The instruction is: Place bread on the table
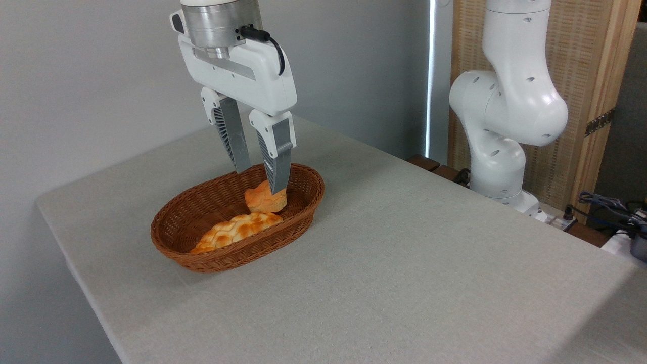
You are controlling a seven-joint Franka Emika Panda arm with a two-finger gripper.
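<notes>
The hand hangs point-down over the brown wicker basket, its two grey ribbed fingers spread apart — the right one comes down in front of the bread, its tip overlapping the bun's top edge, while the left one ends over the basket's far rim; whether either pad actually touches the bun cannot be told from this angle. The bread, small, lumpy and golden-orange, sits inside the basket toward its right end, tilted up against the inner wall. Just in front of it, also in the basket, lies a longer flat loaf with a bumpy crust, close to or touching the bun. The basket stands on the grey-beige cloth of the desk, left of centre. Behind the desk's right edge rises the white arm base, with cables beside it.
</notes>
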